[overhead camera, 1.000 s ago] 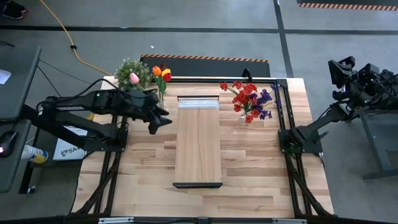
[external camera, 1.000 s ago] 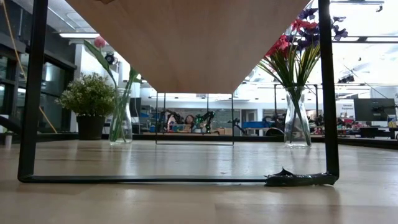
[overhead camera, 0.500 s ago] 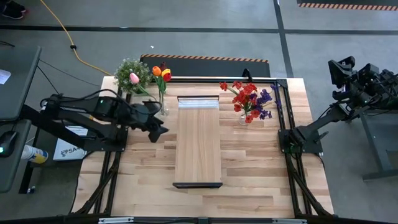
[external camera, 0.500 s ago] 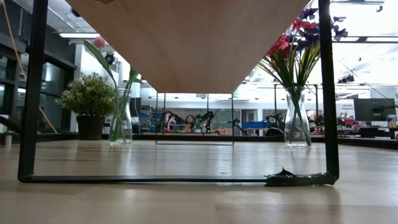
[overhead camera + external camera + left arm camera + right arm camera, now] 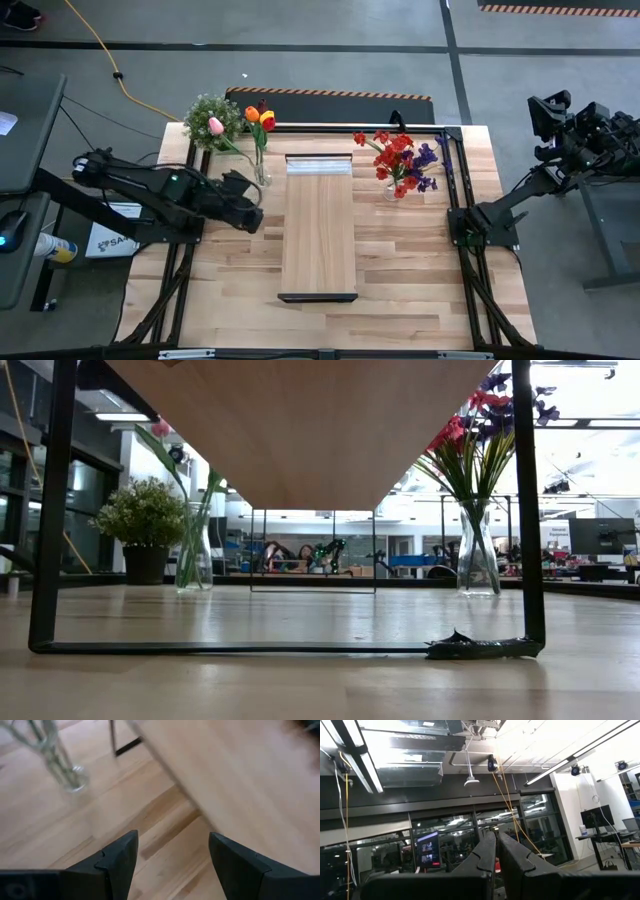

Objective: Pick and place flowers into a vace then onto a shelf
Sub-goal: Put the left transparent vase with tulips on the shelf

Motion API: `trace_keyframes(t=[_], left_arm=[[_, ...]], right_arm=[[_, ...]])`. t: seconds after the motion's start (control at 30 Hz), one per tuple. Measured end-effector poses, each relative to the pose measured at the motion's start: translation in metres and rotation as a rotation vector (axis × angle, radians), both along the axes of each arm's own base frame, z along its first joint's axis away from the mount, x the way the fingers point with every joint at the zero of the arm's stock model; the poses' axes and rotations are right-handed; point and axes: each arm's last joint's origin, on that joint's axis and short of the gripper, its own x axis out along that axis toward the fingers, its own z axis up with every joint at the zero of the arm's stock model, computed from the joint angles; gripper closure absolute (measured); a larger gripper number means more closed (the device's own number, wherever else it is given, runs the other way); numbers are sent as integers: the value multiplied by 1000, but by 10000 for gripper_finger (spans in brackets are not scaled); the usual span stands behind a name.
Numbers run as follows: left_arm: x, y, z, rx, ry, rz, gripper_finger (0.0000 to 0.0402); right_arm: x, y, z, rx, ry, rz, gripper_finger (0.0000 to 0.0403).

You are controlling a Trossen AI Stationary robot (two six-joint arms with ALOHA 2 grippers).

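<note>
Status: yellow, orange, pink tulips [image 5: 253, 120] sit in clear glass vase [image 5: 262, 178], red/purple sprays [image 5: 403, 160] in 2nd vase; both on tabletop [image 5: 400, 260] flanking long light-wood shelf [image 5: 318, 225]. Shelf bare, so placement pending. My left claw [image 5: 252, 216] gapes, empty, nr tulip vase. Right claw [image 5: 496, 851] closed, parked off-tabletop.

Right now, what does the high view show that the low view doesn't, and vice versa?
High only: the right arm parked off the table's right side. Low only: the plank's underside, room behind. Both: the black left arm's hand (only partly in the low view), clear glass vase of tulips, vase of red and purple sprays, bushy green potted plant.
</note>
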Motion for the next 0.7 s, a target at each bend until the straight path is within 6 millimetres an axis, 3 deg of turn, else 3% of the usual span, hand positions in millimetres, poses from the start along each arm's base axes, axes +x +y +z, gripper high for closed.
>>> trace_keyframes(t=[0.3, 0.7], left_arm=[[-1, -6, -50, 23, 171, 179, 126], [-18, -11, -88, 224, 76, 333, 126]], right_arm=[[0, -1, 0, 14, 8, -15, 391], [1, 0, -1, 6, 24, -16, 391]])
